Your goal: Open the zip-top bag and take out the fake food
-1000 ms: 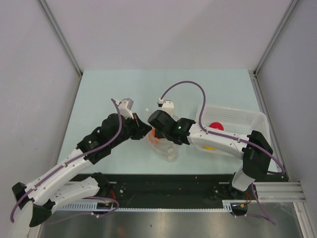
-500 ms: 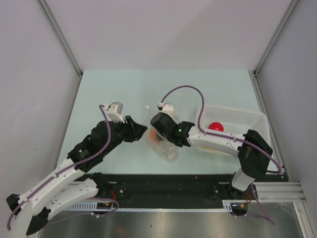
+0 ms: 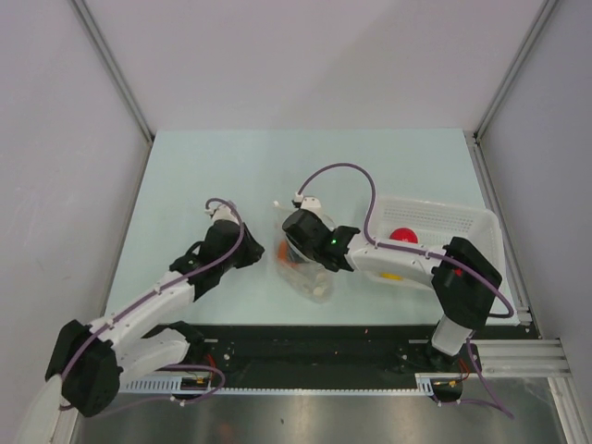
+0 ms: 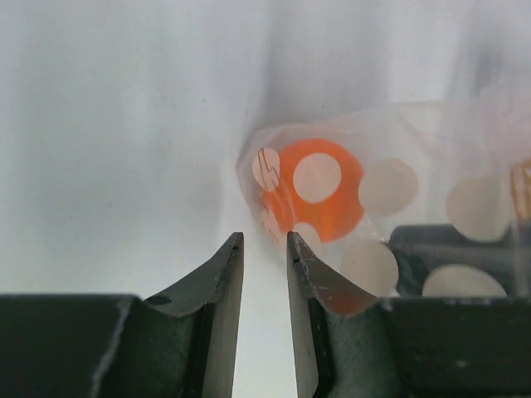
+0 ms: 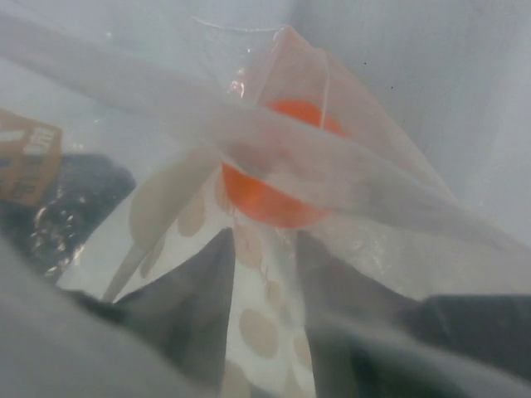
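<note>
Fingers apart, the right gripper [image 5: 265, 249] should close on the bag while the empty, barely parted left gripper [image 4: 264, 240] takes film at two o'clock.

Nothing here can actually be read. The nearest thing to lettering is a tan tag [image 5: 29, 166] at the left edge of the right wrist view. Pale marks run across it, but they are too blurred to make out. In the left wrist view, a pale round spot [image 4: 265, 168] sits over the orange fake food [image 4: 332, 217] inside the zip-top bag [image 4: 431, 141]. It carries a few dark strokes — no letter I could name. A sliver of tan label [image 4: 523, 189] at the right edge is just as illegible.
</note>
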Robot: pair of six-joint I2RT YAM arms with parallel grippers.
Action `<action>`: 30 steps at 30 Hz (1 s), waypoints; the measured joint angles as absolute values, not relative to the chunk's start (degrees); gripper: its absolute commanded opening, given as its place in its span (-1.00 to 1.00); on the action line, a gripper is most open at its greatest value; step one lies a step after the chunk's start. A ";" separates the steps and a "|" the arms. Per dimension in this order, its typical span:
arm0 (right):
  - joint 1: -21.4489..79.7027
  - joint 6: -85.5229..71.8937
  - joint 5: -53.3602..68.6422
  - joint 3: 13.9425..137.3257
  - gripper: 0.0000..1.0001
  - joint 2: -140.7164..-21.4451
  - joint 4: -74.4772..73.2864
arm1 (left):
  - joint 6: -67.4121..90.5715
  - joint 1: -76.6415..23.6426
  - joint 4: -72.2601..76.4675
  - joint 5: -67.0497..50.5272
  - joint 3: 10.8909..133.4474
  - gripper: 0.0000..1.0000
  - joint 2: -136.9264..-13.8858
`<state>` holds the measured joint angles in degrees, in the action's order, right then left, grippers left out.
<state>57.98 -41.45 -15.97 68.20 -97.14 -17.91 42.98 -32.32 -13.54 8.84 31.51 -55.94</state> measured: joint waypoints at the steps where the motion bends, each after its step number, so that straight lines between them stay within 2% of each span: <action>1: 57.78 -41.43 -15.70 68.01 -0.13 -97.25 -17.82 | 43.07 -31.77 -11.81 8.05 31.46 -0.42 -58.02; 2: 57.54 -41.32 -15.38 67.81 -0.04 -97.45 -17.63 | 43.05 -31.33 -9.47 7.05 31.46 -0.43 -60.12; 13: 55.44 -40.77 -13.17 67.70 0.52 -101.23 -17.12 | 41.98 -29.91 4.34 -1.45 34.57 -0.54 -80.16; 17: 55.20 -40.36 -13.04 67.70 0.60 -101.93 -17.17 | 41.87 -29.58 6.74 -3.14 34.98 -0.56 -83.02; 19: 54.76 -40.23 -12.99 67.70 0.71 -102.56 -17.12 | 41.89 -29.43 7.66 -3.68 35.05 -0.56 -83.99; 24: 54.08 -40.10 -12.75 67.70 0.74 -105.12 -16.78 | 41.87 -29.45 8.78 -5.39 35.03 -0.56 -84.23; 27: 53.91 -39.79 -12.78 67.70 0.65 -106.00 -16.73 | 41.87 -29.45 8.88 -5.96 34.89 -0.54 -84.20; 29: 53.89 -39.40 -12.99 67.72 0.41 -106.21 -16.73 | 41.85 -29.45 8.86 -6.02 34.54 -0.43 -83.81; 30: 53.89 -39.07 -13.17 67.72 0.11 -106.26 -16.75 | 41.76 -29.45 8.40 -5.91 34.28 -0.34 -83.18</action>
<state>53.89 -39.07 -13.17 67.72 -106.26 -16.75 41.76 -29.45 8.40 -5.91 34.28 -83.18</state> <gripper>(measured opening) 0.788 0.252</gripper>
